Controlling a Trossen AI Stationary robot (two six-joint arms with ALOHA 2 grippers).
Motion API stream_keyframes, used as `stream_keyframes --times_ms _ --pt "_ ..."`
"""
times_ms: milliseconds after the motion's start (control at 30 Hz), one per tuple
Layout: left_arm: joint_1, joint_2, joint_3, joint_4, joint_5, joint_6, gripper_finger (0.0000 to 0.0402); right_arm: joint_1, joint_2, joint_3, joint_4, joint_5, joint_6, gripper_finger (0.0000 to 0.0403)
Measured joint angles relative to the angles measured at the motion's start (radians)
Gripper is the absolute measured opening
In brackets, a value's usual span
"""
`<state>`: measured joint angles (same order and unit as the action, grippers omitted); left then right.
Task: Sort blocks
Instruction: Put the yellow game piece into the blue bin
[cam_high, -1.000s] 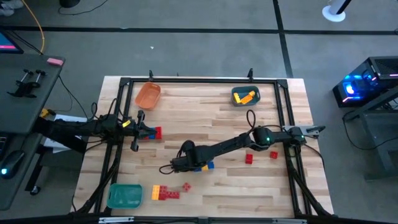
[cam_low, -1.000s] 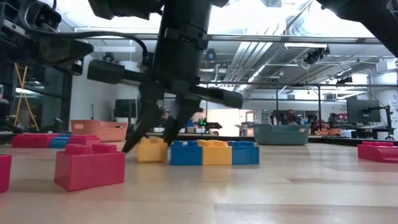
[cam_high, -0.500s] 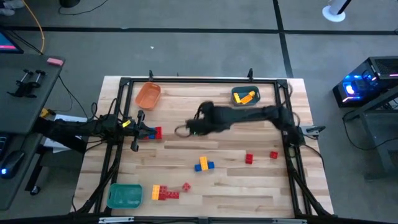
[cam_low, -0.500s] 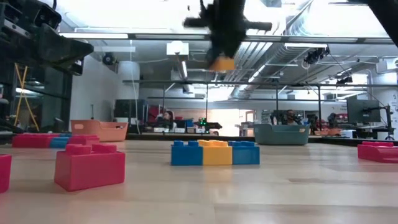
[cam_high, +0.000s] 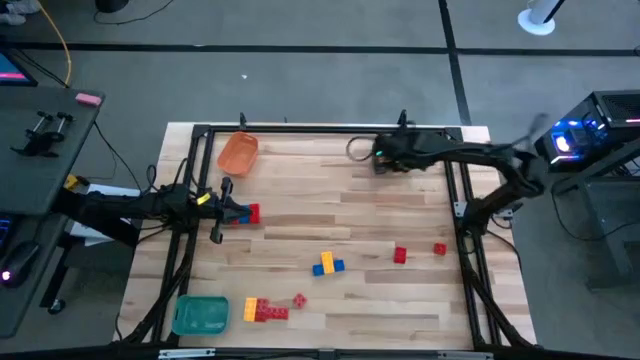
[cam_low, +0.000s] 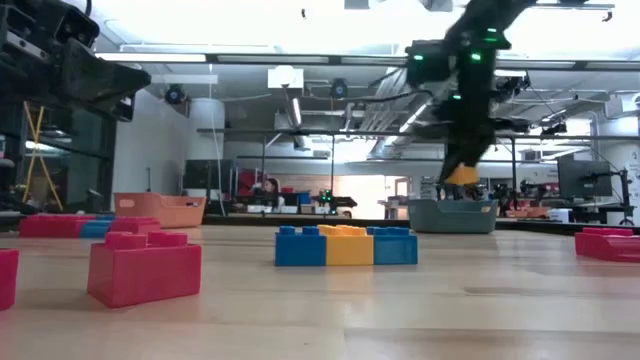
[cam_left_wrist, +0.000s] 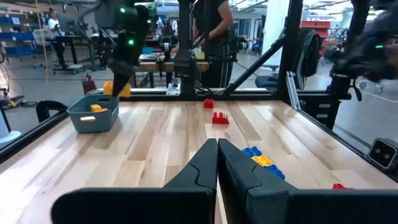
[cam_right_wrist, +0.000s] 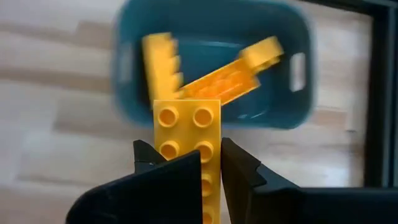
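We see the right jaws (cam_right_wrist: 210, 177) clamped narrow on a yellow brick (cam_right_wrist: 188, 146), studs facing the wrist camera, four studs clear and more cut off between the fingers. The brick hangs above the blue tray (cam_right_wrist: 211, 112); in the low view it shows as a small yellow lump (cam_low: 461, 175) under the right arm, over the tray (cam_low: 452, 215). The yellow pieces in the tray (cam_right_wrist: 211, 74) lie at an angle, one long and flat, all blurred. In the high view the right gripper (cam_high: 385, 155) covers the tray at the far right corner of the bench (cam_high: 300, 200), so tray and brick are hard to make out there.

The left jaws (cam_left_wrist: 217, 165) are closed, fingers touching, holding nothing; the left gripper (cam_high: 225, 210) waits at the left side of the bench, just beside a red block (cam_high: 253, 213).

We count three trays: blue, an orange tray (cam_high: 238, 153) at the far left corner, a green tray (cam_high: 201, 315) at the near left corner. Loose on the bench: a joined blue and yellow row (cam_high: 327, 265) mid-bench, which the low view shows as blue, yellow, blue (cam_low: 346, 245); two red blocks to its right (cam_high: 400, 255), well apart from it; a red and yellow cluster (cam_high: 263, 310) beside the green tray, count unclear; one small red piece (cam_high: 300, 299) next to it
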<state>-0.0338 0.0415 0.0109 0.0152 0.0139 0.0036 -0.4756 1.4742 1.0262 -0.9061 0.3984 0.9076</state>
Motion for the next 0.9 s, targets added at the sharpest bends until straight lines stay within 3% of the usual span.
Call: stream_keyframes --times_ms 233,333,467,800,900 --pt "0.000 0.000 0.000 0.004 0.000 0.000 0.0000 -0.194 -0.062 -0.167 0.291 -0.089 -0.181 0.0000" --pt "0.000 0.000 0.000 0.004 0.000 0.000 0.0000 -0.222 -0.060 -0.196 0.390 -0.160 -0.229 0.0000" --pt "0.000 0.000 0.000 0.004 0.000 0.000 0.0000 -0.225 -0.060 -0.197 0.409 -0.163 -0.269 0.0012" --pt "0.000 0.000 0.000 0.004 0.000 0.000 0.0000 -0.217 -0.060 -0.166 0.406 -0.171 -0.257 0.0164" --pt "0.000 0.000 0.000 0.004 0.000 0.000 0.0000 -0.199 -0.065 -0.115 0.386 -0.224 -0.234 0.0198"
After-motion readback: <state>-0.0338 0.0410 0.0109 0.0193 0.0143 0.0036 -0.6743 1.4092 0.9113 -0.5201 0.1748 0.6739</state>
